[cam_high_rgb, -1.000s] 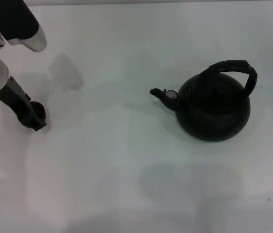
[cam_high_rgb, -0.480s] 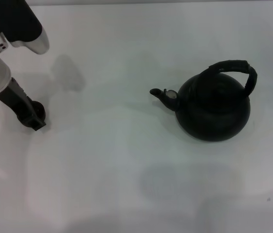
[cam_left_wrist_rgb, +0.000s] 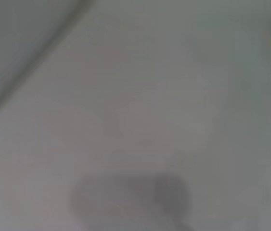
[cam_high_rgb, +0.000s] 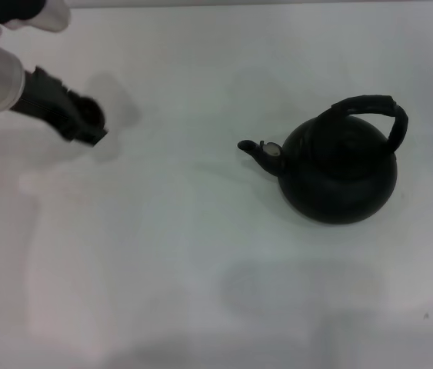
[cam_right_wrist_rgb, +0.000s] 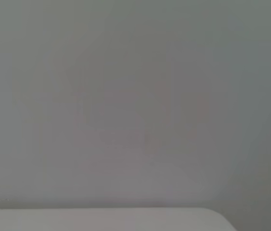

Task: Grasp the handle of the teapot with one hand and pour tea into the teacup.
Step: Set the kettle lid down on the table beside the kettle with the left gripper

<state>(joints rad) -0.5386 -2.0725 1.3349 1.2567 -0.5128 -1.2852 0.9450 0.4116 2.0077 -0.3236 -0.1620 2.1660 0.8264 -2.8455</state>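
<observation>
Pour not started: teapot (cam_high_rgb: 339,173) sits untouched right of centre. Left end effector (cam_high_rgb: 85,127) upper left, grip state unreadable. Right arm not visible.

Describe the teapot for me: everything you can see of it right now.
The teapot is round, black and faintly glossy, standing upright on the white table at the robot's right. Its short curved spout points toward the robot's left. The ribbed black handle arches over the top. Nothing touches it except the table; no end effector is near.
</observation>
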